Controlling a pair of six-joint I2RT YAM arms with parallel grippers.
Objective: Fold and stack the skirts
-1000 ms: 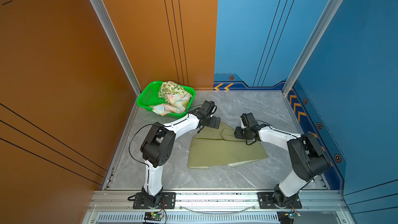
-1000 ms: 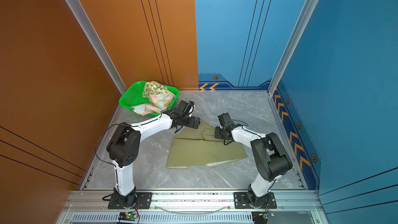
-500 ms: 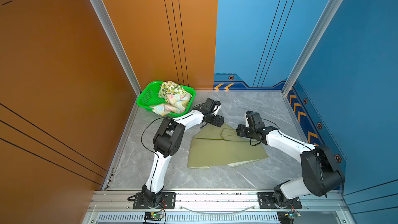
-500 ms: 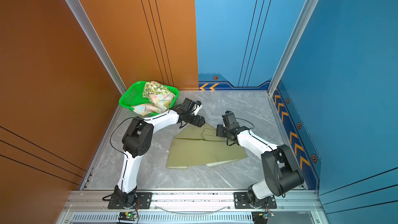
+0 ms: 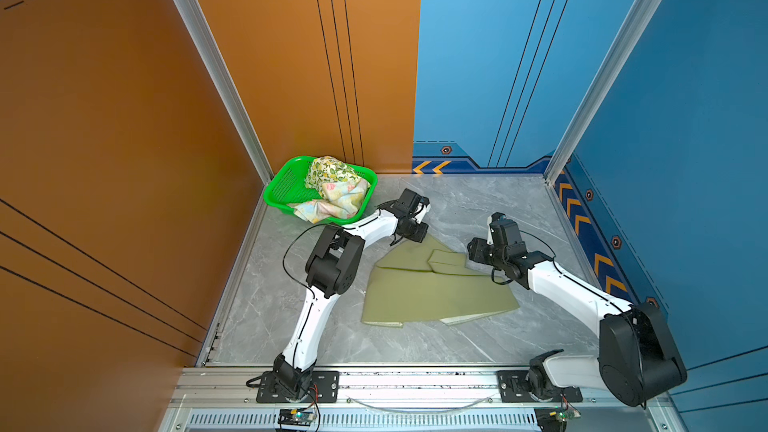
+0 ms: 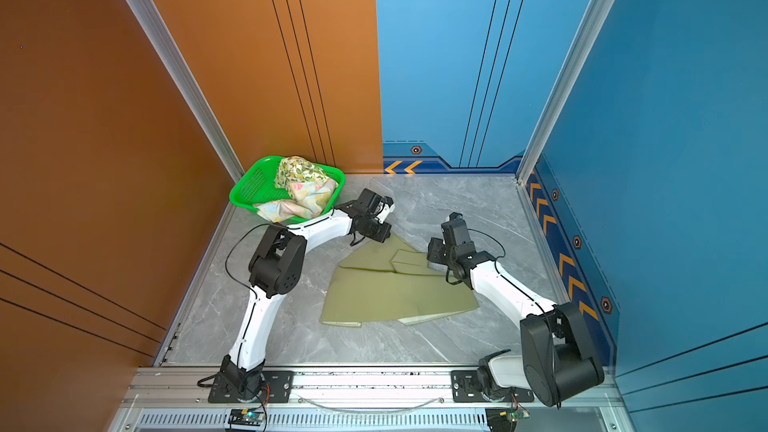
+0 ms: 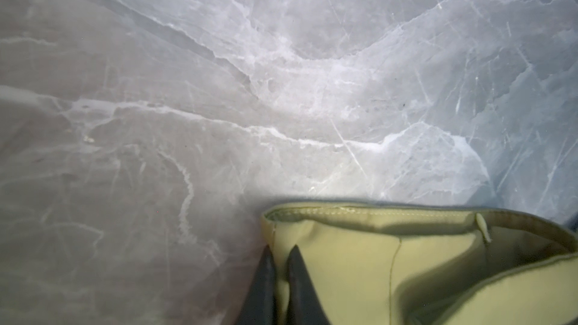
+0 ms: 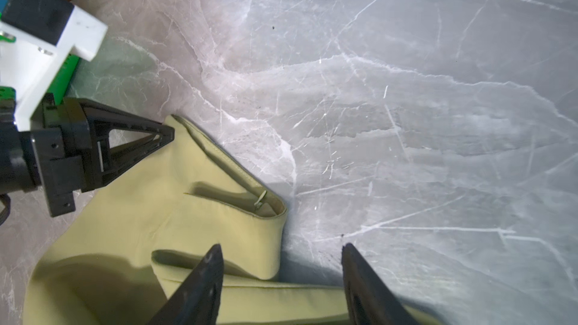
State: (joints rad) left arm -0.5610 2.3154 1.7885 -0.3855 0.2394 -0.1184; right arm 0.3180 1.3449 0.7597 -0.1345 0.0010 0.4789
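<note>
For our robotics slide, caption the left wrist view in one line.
Left gripper shut on a corner of the olive-green skirt on the marble table.

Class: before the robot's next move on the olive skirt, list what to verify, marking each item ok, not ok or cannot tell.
1. Left gripper shut on the olive skirt corner: ok.
2. Right gripper gripping the skirt: not ok; it is open, straddling the cloth's edge.
3. Olive skirt clear of the basket: ok.
4. Lemon skirt and floral skirt in the basket: ok.
5. How many cloth layers the left gripper pinches: cannot tell.
</note>
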